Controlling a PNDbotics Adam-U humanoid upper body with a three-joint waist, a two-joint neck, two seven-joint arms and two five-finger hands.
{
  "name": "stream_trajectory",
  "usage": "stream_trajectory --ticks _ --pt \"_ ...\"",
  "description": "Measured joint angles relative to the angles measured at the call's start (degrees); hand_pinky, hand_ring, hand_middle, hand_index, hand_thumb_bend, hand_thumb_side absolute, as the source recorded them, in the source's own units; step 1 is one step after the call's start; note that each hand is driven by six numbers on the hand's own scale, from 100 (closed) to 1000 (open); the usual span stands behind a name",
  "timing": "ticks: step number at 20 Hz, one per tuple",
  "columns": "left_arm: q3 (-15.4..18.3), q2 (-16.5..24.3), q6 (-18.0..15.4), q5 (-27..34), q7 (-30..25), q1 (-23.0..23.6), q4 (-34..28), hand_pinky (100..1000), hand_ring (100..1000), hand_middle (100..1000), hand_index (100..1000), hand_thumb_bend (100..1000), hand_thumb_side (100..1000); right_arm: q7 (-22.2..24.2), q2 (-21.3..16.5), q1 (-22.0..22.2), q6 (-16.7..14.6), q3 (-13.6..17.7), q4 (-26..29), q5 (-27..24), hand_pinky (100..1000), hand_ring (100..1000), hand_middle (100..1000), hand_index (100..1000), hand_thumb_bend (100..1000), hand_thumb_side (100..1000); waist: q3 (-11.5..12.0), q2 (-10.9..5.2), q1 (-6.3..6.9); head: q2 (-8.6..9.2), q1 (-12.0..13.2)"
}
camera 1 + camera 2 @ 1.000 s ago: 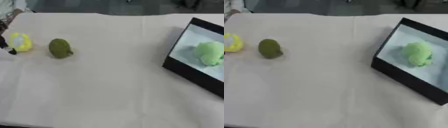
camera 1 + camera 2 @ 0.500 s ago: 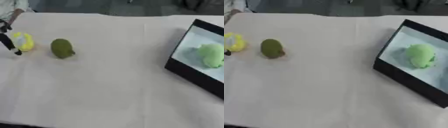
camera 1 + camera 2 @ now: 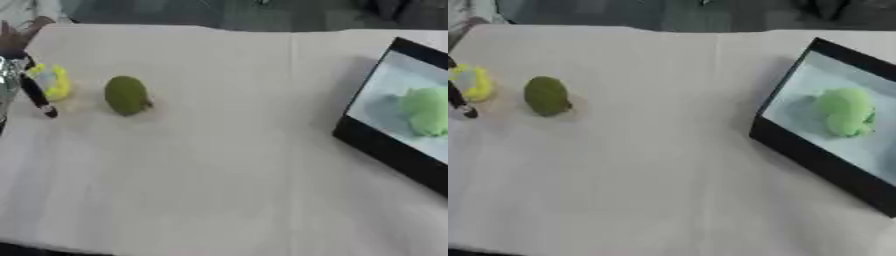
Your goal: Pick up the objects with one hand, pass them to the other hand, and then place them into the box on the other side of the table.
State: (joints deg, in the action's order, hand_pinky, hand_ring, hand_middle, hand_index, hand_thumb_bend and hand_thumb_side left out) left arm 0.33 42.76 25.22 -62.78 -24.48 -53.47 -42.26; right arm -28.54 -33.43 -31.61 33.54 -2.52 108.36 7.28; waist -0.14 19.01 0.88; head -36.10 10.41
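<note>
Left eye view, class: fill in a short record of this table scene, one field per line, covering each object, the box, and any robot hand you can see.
surface: table under a pale cloth
yellow object: near the left edge
dark green object: just right of the yellow one, apart from it
box: black-walled, at the right edge
box contents: light green object
left hand: a dark finger beside the yellow object; grasp unclear
right hand: not seen

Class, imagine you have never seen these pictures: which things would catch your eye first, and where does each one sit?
Most striking is the black-walled box at the table's right edge, a pale green lumpy object inside it. On the left of the cream tablecloth sits a dark olive-green rounded object, with a yellow object beside it, where the robot's left hand reaches in.
</note>
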Motion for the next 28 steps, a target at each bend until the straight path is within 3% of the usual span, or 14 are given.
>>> stream_trajectory --ticks 6,10,17,22,28 --pt "0.5 0.0 0.4 2.7 2.2 -0.1 1.1 923 896 798 858 448 148 -0.5 0.4 0.2 -0.2 0.0 -0.3 -0.6 751 784 737 678 166 292 -0.2 0.34 -0.29 0.0 0.6" --pt "0.7 0.1 1.0 3.2 3.0 -0.2 1.1 893 851 740 823 370 139 -0.7 0.4 0.2 -0.3 -0.1 -0.3 -0.9 751 783 736 678 165 291 -0.6 0.5 -0.29 0.0 1.1" --pt "0.7 0.1 1.6 2.4 5.6 -0.2 1.4 732 638 490 621 356 100 -1.0 0.5 0.2 -0.5 -0.1 -0.3 -1.0 751 783 736 678 159 292 -0.9 0.52 -0.29 0.01 1.6" --pt "0.7 0.1 1.4 2.7 8.8 -0.1 0.9 677 556 406 520 310 100 -1.1 0.6 0.3 -0.6 -0.1 -0.3 -1.0 751 784 737 678 155 293 -0.9 0.52 -0.29 0.01 1.1" --pt "-0.4 0.1 -0.2 5.3 8.8 -0.3 -2.5 656 528 362 471 293 100 -1.2 0.6 0.4 -0.8 0.0 -0.5 -1.0 752 784 737 679 151 293 -0.6 0.52 -0.29 0.01 0.0"
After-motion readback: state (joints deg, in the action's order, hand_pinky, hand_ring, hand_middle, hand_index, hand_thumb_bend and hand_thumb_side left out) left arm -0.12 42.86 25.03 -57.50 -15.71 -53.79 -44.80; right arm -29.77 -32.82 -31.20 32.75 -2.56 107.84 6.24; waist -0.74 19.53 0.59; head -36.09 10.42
